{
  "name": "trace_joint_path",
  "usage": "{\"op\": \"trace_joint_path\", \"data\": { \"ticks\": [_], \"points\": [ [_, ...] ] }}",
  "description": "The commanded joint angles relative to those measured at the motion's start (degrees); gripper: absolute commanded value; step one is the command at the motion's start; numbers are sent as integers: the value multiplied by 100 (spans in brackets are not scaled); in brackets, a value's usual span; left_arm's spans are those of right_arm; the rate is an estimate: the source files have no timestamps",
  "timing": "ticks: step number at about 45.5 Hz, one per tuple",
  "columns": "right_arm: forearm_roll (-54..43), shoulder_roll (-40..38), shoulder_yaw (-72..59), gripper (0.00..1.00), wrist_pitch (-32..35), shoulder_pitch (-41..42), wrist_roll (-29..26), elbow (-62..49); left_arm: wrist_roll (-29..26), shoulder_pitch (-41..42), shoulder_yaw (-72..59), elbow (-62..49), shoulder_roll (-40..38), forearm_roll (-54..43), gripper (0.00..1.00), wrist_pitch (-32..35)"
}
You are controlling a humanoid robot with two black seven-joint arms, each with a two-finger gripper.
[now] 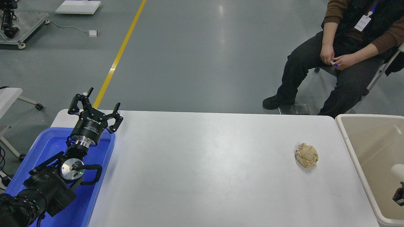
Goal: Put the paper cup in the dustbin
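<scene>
With the paper cup (398,171) over the dustbin (353,151) at the right edge, keep your right hand (398,195) (grip state hidden) well inside the rim before letting go; the left hand (94,108) sits parked, spread, over the blue tray (47,145).

- The left arm (47,186) comes in from the lower left corner and reaches up and away from the camera, over the blue tray (50,145).
- The left pincer (94,108) hangs over the tray's far edge, its fingers (117,117) spread wide with nothing between them.
- The right pincer (398,195) shows only as a small dark part at the right edge, well right of the tray; whether it is spread or closed cannot be told.
</scene>
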Motion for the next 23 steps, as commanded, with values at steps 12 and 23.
{"op": "trace_joint_path", "data": {
  "ticks": [12, 23],
  "points": [
    [-86, -159, -39, 100, 558, 48, 15, 66, 0, -2, 0, -2, 0, 4, 100, 0],
    [-95, -563, -39, 100, 1517, 601, 15, 128, 0, -2, 0, -3, 0, 4, 100, 0]
  ]
}}
